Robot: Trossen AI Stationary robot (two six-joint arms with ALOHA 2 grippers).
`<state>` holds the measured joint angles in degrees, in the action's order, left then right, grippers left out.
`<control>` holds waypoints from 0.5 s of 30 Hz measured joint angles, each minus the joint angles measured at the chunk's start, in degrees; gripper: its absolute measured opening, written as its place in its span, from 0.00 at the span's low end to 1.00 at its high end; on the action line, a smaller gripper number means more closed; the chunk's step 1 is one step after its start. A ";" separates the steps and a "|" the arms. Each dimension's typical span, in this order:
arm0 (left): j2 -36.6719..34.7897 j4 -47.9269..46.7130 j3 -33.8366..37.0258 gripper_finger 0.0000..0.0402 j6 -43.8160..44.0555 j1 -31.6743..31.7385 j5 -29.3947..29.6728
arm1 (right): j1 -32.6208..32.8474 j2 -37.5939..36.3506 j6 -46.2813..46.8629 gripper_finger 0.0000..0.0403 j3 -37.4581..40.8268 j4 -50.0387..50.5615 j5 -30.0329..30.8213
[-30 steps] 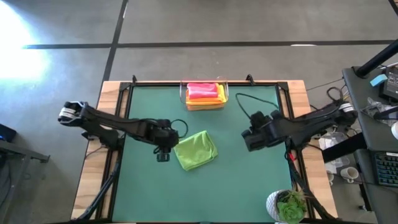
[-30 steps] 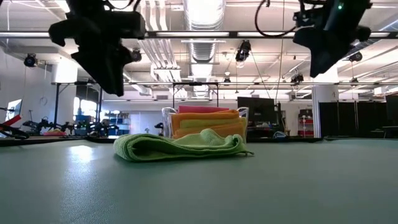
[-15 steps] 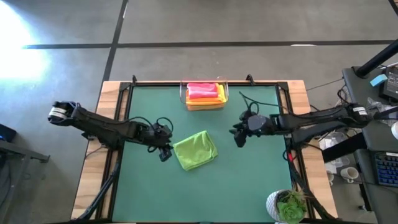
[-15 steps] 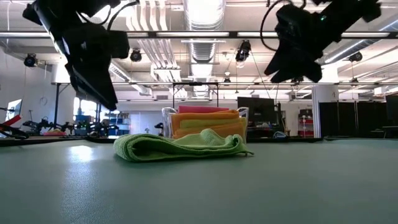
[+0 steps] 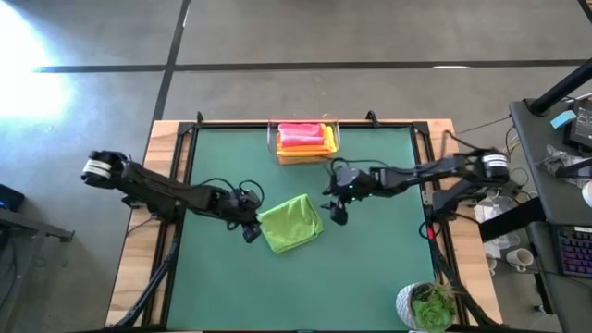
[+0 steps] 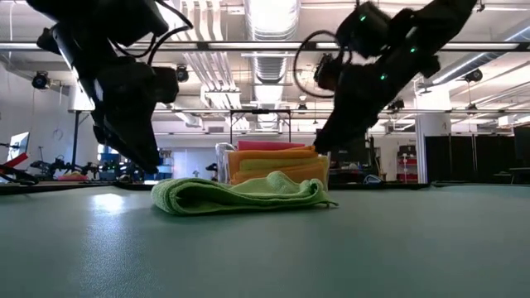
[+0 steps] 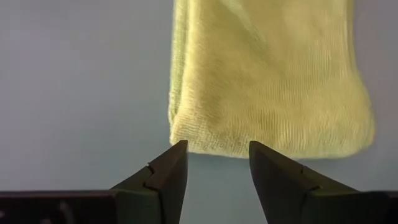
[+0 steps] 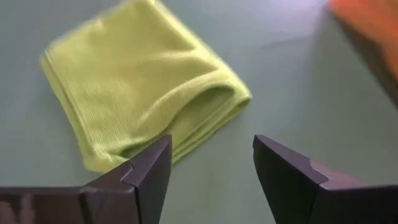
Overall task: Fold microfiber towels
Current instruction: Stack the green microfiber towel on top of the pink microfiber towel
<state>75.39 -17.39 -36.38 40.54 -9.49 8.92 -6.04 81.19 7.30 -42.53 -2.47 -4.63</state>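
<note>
The lime green towel [image 5: 292, 223] lies folded into a small square on the green table top; it also shows in the low view [image 6: 240, 194]. My left gripper [image 5: 250, 233] is open just off the towel's left edge [image 7: 214, 146], close above the table. My right gripper [image 5: 337, 215] is open a little to the right of the towel [image 8: 143, 99], above the table. Folded pink, yellow and orange towels [image 5: 305, 141] lie stacked in the clear bin at the far edge.
The clear plastic bin [image 5: 274, 139] stands at the middle of the table's far edge. A potted plant [image 5: 427, 306] stands at the near right corner. The table top [image 5: 370, 268] is bare around the green towel.
My left gripper has come down and gone a little toward the towel's left edge. My right gripper has gone toward the table's left and down, from near the right edge to just right of the towel. The towel has kept still.
</note>
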 joint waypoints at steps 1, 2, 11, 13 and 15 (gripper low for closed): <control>0.44 0.32 0.04 0.39 -2.04 -0.17 -0.43 | 0.00 1.60 -1.69 0.53 -0.89 -0.11 -0.78; 0.83 0.44 0.04 0.39 -3.87 -0.27 -0.76 | 0.00 3.07 -2.93 0.53 -1.73 -0.22 -1.45; 3.20 0.51 0.20 0.39 -5.16 -0.20 -0.86 | -2.18 11.51 -8.37 0.53 -9.86 0.01 -3.15; 3.52 0.31 0.28 0.39 -5.10 -0.12 -0.84 | -3.14 13.42 -8.22 0.53 -11.60 0.25 -3.39; 3.72 0.34 0.26 0.39 -4.95 -0.09 -0.78 | -4.15 15.27 -6.98 0.53 -13.28 0.73 -5.13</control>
<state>79.12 -17.05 -36.12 35.59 -9.58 8.14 -10.19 96.47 0.31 -55.81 -1.75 -9.77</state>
